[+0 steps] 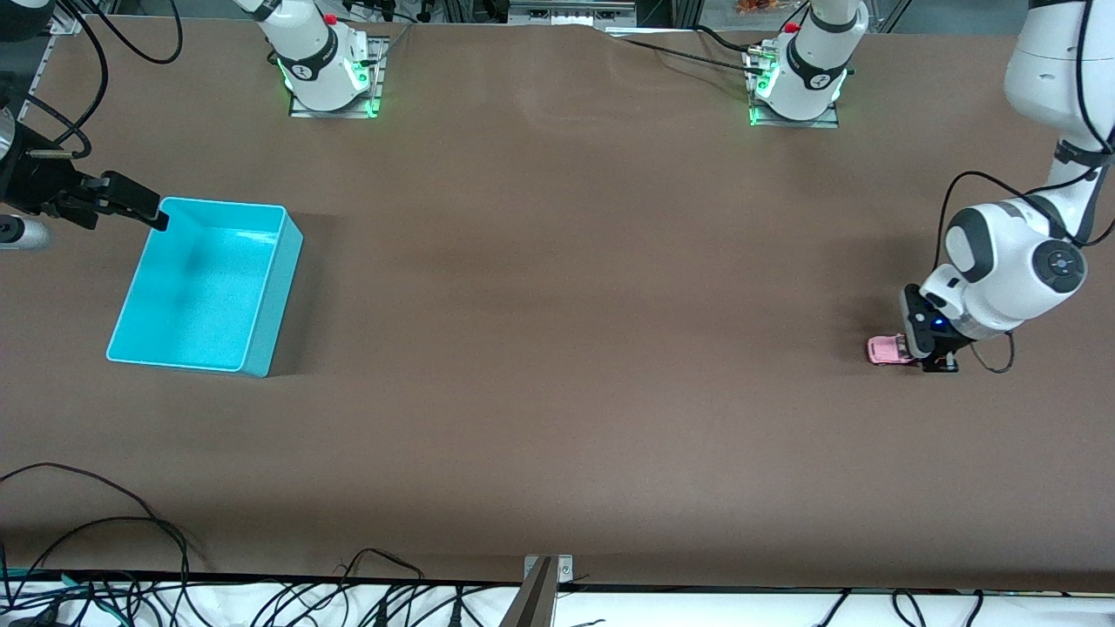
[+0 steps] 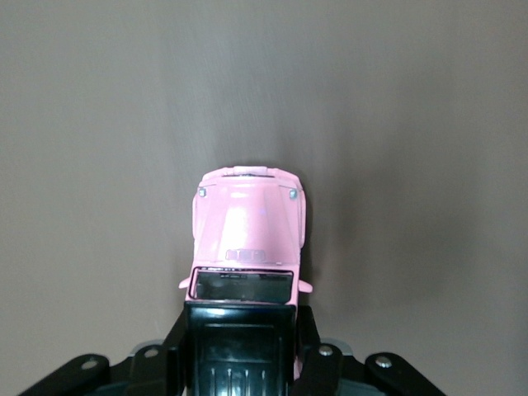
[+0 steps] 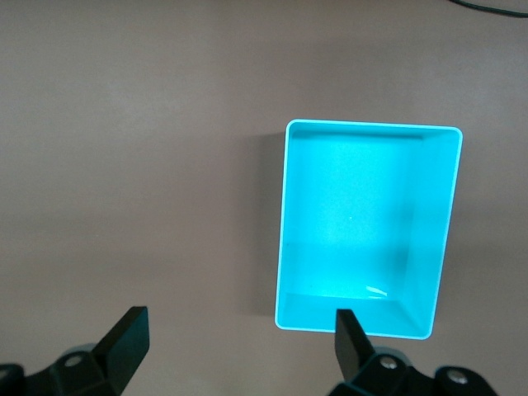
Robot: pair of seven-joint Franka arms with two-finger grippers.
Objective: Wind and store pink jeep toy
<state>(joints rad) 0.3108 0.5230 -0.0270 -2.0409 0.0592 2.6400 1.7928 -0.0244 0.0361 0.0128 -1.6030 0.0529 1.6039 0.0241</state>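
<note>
Pink jeep toy (image 1: 887, 350), mid-right of frame on worktop (image 1: 557, 348), clamped in left claw (image 1: 925, 355). Right claw (image 1: 139, 207) spread wide at turquoise bin's (image 1: 261, 331) corner, upper left.

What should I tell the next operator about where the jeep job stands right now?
Left gripper: shut on the pink jeep, at table level at the left arm's end of the table.
Right gripper: open, waiting over the edge of the turquoise bin at the right arm's end.
Done: jeep grasped by its black rear.
Left: wind it, then put it into the bin, which has nothing in it yet.
</note>
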